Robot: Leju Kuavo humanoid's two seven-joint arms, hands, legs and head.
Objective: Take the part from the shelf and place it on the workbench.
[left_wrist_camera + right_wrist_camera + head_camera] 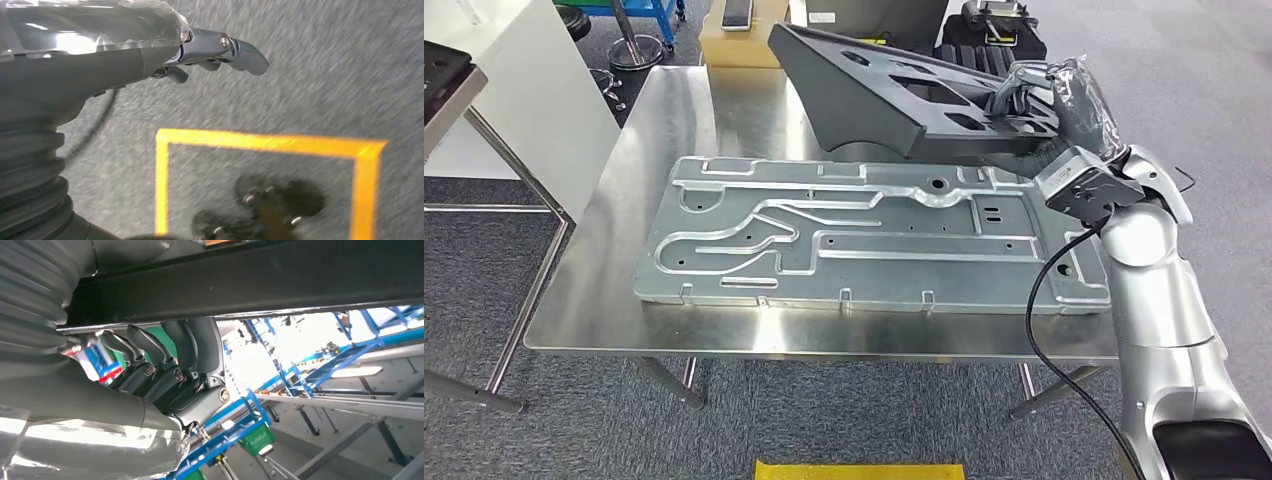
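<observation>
Head view is looking down on a steel surface [624, 300] that is carrying a large stamped sheet-metal panel [844, 240], which is lying flat and reaching from near the left edge to the right edge. Just beyond the panel, toward the far right corner, a dark grey moulded part [874, 90] with several cut-out openings is hanging tilted above the surface, its left end raised and its right end gripped. The right hand [1024, 90] is holding that right end, fingers hooked into one of the openings, with the silver right arm [1154, 290] coming up along the right edge. Right wrist view is showing the fingers [165, 347] curling up against the underside of the part's dark bar [250, 285], with blue racking [310, 370] behind. Left wrist view is showing the left hand [200, 55] hanging over grey carpet [325, 75] marked with yellow tape [260, 142], its fingers lying loosely together and holding nothing.
</observation>
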